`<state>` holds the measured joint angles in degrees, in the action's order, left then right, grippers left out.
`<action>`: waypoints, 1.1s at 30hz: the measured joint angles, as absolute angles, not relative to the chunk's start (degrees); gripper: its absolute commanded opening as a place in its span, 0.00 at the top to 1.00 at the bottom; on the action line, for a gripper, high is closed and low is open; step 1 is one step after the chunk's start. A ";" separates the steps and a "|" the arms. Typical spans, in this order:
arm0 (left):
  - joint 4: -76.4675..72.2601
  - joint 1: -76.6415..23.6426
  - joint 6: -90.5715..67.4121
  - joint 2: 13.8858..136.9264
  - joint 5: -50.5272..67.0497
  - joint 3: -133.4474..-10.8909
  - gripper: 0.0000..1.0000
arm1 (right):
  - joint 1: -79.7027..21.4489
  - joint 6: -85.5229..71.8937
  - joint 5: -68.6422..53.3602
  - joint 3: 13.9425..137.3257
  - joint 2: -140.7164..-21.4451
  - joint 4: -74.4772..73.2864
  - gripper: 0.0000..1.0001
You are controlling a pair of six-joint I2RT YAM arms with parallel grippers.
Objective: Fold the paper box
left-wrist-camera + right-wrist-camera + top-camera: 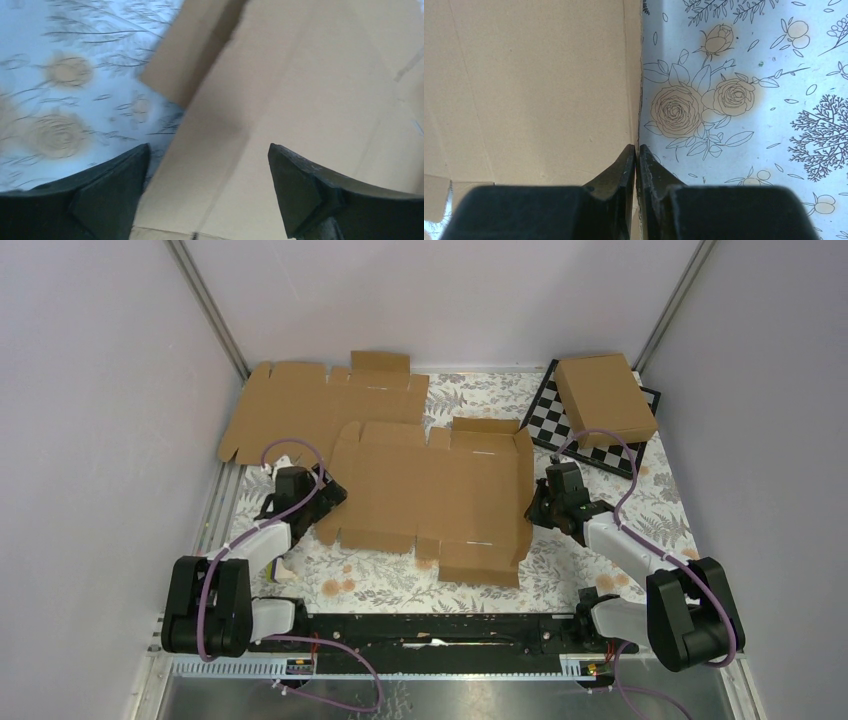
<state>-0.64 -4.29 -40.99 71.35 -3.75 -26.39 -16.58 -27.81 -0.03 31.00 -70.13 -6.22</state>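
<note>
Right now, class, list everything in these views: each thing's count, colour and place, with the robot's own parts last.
flat brown die-cut cardboard paper box: one, brown, table centre, unfolded.
wide flat brown cardboard sheet: one, brown, back left.
closed brown cardboard box: one, brown, on the chessboard.
black-and-white chessboard: one, black and white, back right.
floral-printed table cover: one, white with tan and grey flowers, beneath everything.
left tool: one, black, open over the paper box's left edge.
right tool: one, black, shut on the paper box's right edge.

Left arm jaws wide apart, right arm jaws seemingly pinched together
</note>
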 measured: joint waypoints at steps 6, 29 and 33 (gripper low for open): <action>-12.10 -3.31 -42.50 72.20 13.28 -22.48 0.49 | -16.58 -27.64 -0.08 31.18 -70.28 -6.35 0.87; -33.23 -3.97 -51.11 78.06 38.83 -18.48 0.60 | -16.56 -26.85 -0.60 31.33 -71.11 -7.53 0.65; -31.27 -4.10 -50.28 78.52 37.71 -18.79 0.60 | -16.56 -26.74 -0.08 31.35 -71.11 -7.60 0.47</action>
